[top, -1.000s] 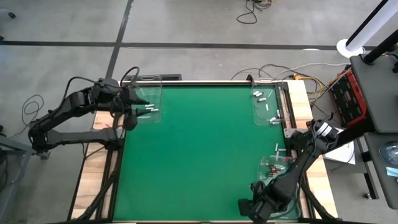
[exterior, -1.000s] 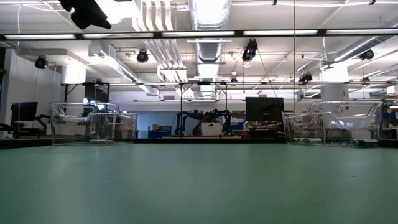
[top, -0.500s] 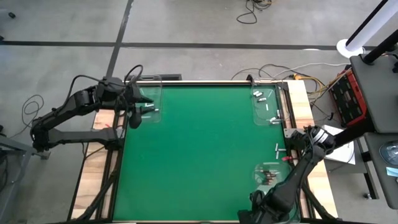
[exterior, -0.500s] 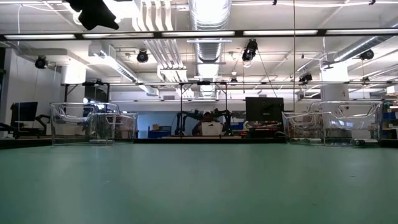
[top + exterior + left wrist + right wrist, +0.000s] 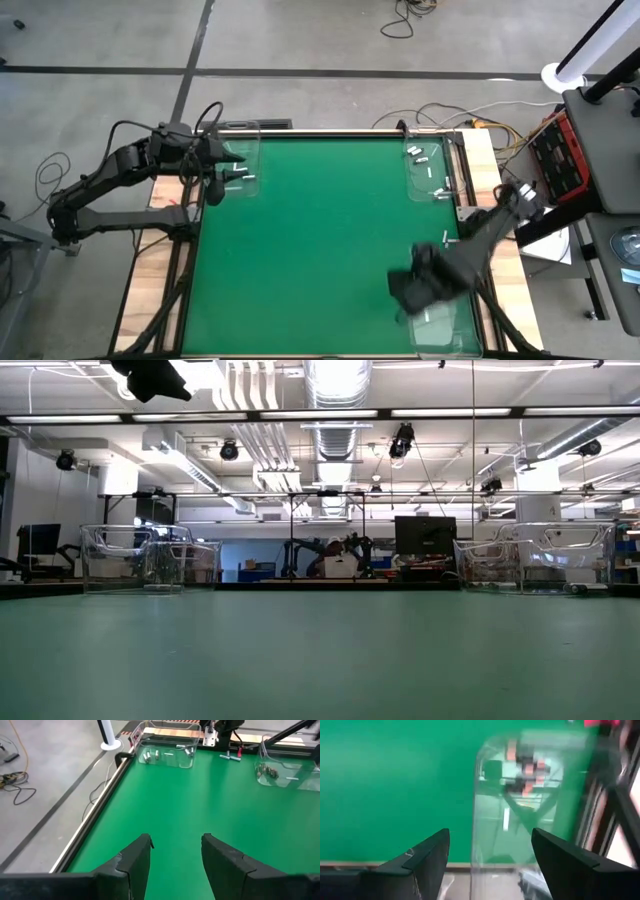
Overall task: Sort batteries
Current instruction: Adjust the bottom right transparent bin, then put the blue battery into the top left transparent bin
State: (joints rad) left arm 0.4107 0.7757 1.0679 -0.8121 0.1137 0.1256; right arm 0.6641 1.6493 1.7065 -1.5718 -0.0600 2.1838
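Green table mat (image 5: 320, 250): bare across its centre; nothing stands between the two arms.

Right gripper (image 5: 490, 865): near edge of the table on the right side, above a clear plastic tray (image 5: 445, 315). Fingers spread wide, nothing between them. In the high view the gripper (image 5: 410, 285) is a dark smear that covers the tray's inner end, so what lies under it cannot be read there.

Near-right tray contents: the right wrist view shows dark batteries (image 5: 525, 770) with pinkish ends bunched at the tray's far end, plus one pale stick-like piece, probably a battery, nearer the middle. The motion blur leaves the count uncertain.

Loose batteries (image 5: 443, 238): two whitish cylinders on the mat near the right edge, between the two right-hand trays, just beside the right arm.

Far-right tray (image 5: 428, 170): clear, at the far right corner; several whitish-silver batteries (image 5: 418, 152) scattered in it, apart from one another.

Far-left tray (image 5: 240, 165): clear, at the far left corner, holding a few whitish batteries (image 5: 240, 176).

Left gripper (image 5: 212, 190): at the left edge just beside the far-left tray, raised off the mat. The left wrist view shows its fingers (image 5: 135, 862) spread and empty, looking across the mat to both right-hand trays.

Low view: trays appear only as clear walls at either side; the left gripper (image 5: 150, 378) shows dark at the top.
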